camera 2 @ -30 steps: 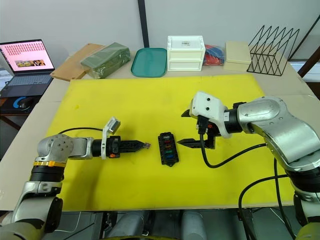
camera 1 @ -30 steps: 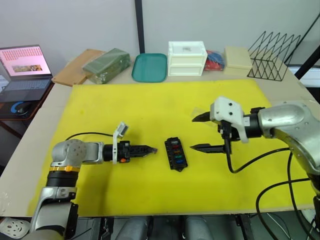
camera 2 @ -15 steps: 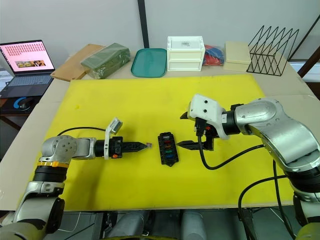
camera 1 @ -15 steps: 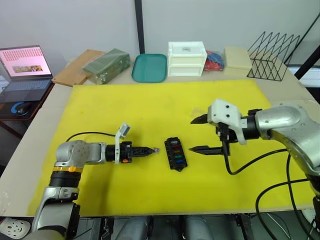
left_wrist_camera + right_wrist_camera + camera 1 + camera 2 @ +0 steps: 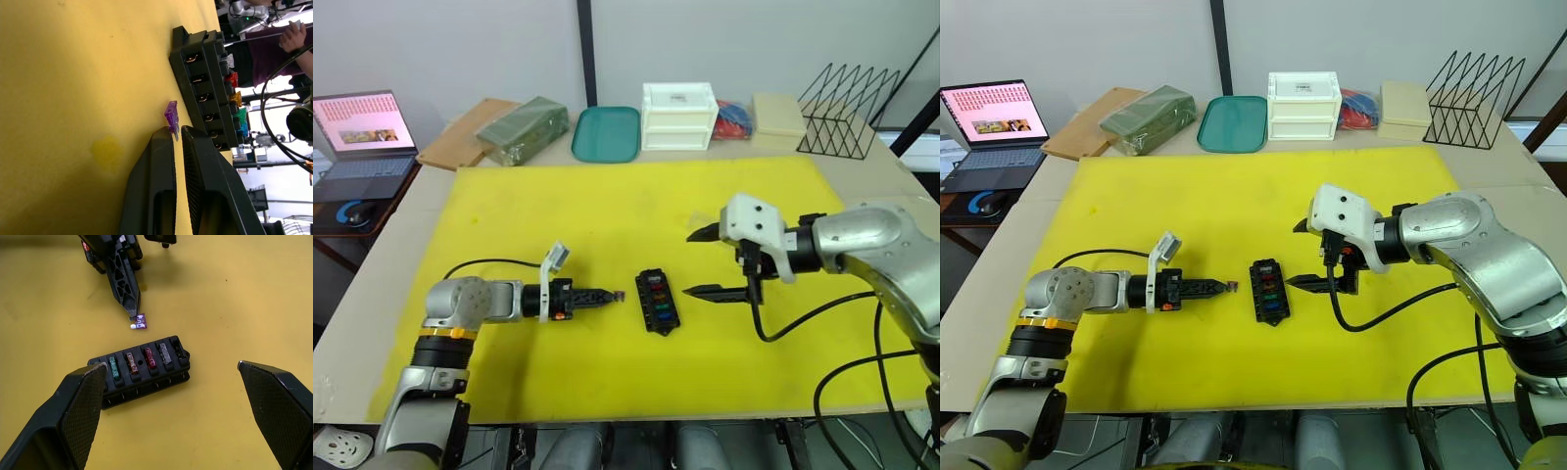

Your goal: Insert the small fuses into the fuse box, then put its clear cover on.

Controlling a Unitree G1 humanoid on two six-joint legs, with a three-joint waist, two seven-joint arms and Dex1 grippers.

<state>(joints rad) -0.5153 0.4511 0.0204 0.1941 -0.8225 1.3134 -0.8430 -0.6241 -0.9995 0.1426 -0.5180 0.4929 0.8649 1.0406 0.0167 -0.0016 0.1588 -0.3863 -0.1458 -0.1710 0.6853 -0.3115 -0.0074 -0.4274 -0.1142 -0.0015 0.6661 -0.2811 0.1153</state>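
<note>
I see my left hand low over the yellow mat, fingers pressed together on a purple fuse, pinching it by its metal legs at the very tips. The fuse sits just left of the fuse box, close but apart from it. The box lies on the mat near centre, its single row filled with fuses except for one end slot; in my left wrist view the side facing the hand shows open slots with metal contacts. My right hand hovers just right of the box, fingers spread wide, nothing between them. Far edge of the surface: white drawer box, teal tray, wire rack, laptop far left.
</note>
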